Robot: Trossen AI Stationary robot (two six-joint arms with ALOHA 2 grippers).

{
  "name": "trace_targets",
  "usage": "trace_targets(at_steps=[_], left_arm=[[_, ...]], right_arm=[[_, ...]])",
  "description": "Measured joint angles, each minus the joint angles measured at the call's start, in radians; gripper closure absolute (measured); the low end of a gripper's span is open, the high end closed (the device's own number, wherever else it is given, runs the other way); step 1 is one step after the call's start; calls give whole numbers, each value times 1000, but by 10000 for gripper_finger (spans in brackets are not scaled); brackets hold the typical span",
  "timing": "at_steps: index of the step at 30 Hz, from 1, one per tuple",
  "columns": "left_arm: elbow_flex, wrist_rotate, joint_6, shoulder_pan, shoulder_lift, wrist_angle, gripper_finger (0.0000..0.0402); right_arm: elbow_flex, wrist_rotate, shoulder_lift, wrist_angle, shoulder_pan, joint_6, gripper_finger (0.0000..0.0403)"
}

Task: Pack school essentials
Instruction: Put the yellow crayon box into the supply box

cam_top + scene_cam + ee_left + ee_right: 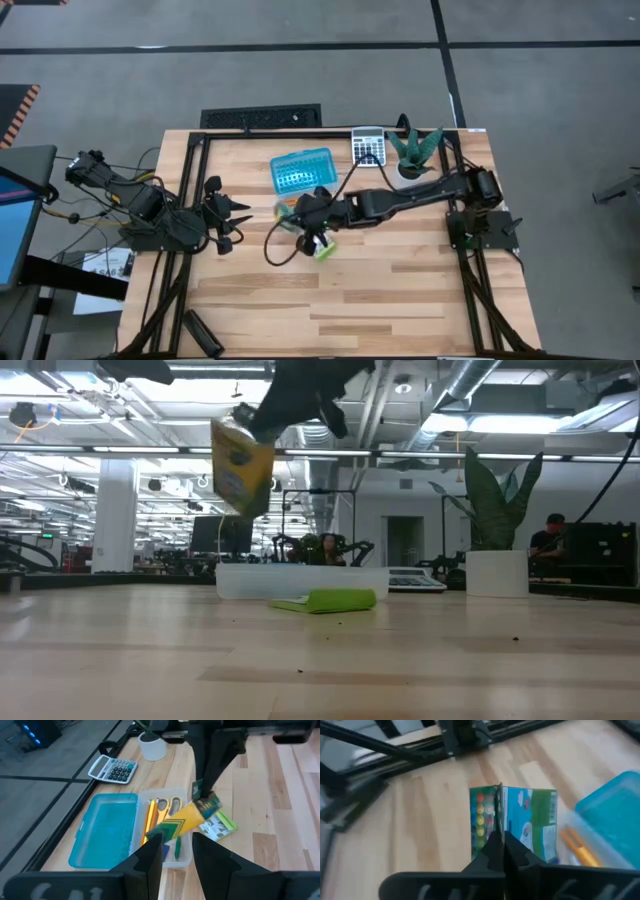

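Observation:
My right gripper (200, 795) is shut on a yellow and green packet (186, 821), whose other face is green and blue in the right wrist view (530, 827). It hangs in the air over the pencil case's clear tray (186, 862). In the tray lie orange and yellow pencils (150, 817), yellow-handled scissors (170, 804) and a green pen (176, 847). The blue lid (102, 832) lies flat beside the tray. A green-white block (221, 827) lies flat on the table just in front of the tray. My left gripper (177, 857) stands open and empty at the table's left, pointing at the case. My right gripper pinches a thin edge at the packet's upper end (499, 822) between its two shut fingers. The fingers come slanting down from the table's right side. The packet hangs tilted below them, lifted well clear of the table (242, 465).
A grey calculator (368, 145) and a potted plant in a white pot (415, 152) stand at the far edge, right of the case. A dark object (202, 333) lies near the front left corner. Bare wood spreads across the near half (380, 300).

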Motion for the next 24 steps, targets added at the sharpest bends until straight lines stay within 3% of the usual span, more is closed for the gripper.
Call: trace_targets(at_steps=[12, 24], left_arm=[[0, 0, 0, 0, 0, -21, 301], [0, -1, 9, 0, 0, -26, 301]], right_arm=[[-165, -188, -27, 287, -96, 130, 403], [-557, -213, -185, 636, -155, 353, 403]])
